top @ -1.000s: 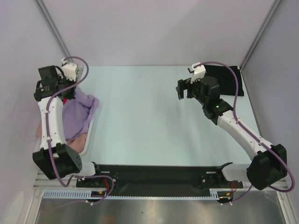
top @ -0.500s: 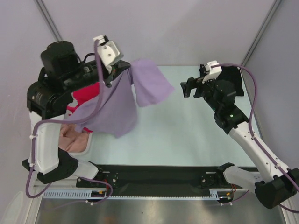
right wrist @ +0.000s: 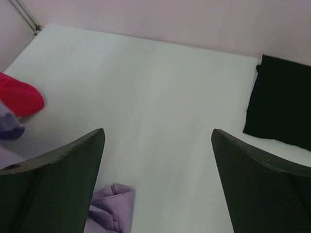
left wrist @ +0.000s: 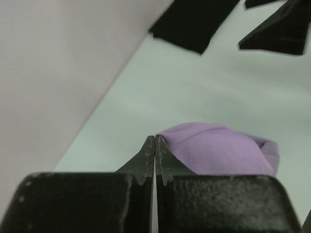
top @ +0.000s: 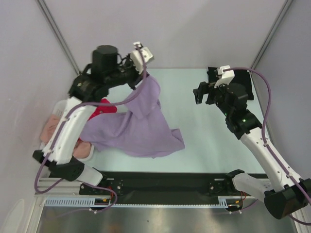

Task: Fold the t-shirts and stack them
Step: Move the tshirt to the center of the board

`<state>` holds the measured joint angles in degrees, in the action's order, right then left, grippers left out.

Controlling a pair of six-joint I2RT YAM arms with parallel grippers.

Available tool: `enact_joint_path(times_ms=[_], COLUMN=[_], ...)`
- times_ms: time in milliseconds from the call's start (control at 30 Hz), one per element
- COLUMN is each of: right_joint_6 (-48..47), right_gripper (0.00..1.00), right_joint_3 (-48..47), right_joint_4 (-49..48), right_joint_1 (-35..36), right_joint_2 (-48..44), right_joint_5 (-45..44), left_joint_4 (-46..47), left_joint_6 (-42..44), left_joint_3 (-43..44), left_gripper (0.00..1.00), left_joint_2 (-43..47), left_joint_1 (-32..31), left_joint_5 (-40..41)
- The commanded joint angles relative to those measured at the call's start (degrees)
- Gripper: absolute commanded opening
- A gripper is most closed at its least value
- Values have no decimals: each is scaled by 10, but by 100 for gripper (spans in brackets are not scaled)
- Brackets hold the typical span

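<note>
The left gripper is clamped tight on a fold of the soft lavender purple t-shirt and is raised over the far left of the pale green table. The cloth hangs from it and spreads across the table's near left, reaching the white plastic basket. A magenta-red t-shirt shows over the table to the right of that basket, and a pale peach-pink t-shirt lies in the basket. The right gripper hovers over the far right with its jaws spread wide, holding nothing. The black, square-folded t-shirt lies flat in the far right corner.
</note>
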<state>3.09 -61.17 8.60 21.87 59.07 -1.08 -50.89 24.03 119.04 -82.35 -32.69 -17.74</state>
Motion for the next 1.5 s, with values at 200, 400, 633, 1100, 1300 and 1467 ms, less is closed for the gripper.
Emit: enact_joint_path(times_ms=[200, 400, 633, 1100, 1300, 1467], right_joint_6=[30, 30, 55, 43, 45, 26], right_gripper=[89, 100, 100, 34, 0, 0], right_joint_3=[61, 70, -36, -118, -145, -176], right_joint_4=[10, -52, -13, 52, 91, 111], right_joint_1=[73, 188, 218, 252, 224, 201], right_joint_2=[102, 222, 388, 503, 415, 292], right_joint_5=[114, 106, 79, -6, -25, -19], left_joint_4=[164, 109, 99, 102, 120, 162], left_joint_6=[-18, 4, -54, 23, 30, 45], left_joint_3=[-222, -253, -357, -542, -543, -512], left_gripper=[0, 100, 100, 76, 0, 0], left_joint_2=[-27, -53, 61, 55, 70, 89], left_joint_1=[86, 101, 360, 511, 538, 578], left_joint_5=[43, 68, 86, 35, 54, 116])
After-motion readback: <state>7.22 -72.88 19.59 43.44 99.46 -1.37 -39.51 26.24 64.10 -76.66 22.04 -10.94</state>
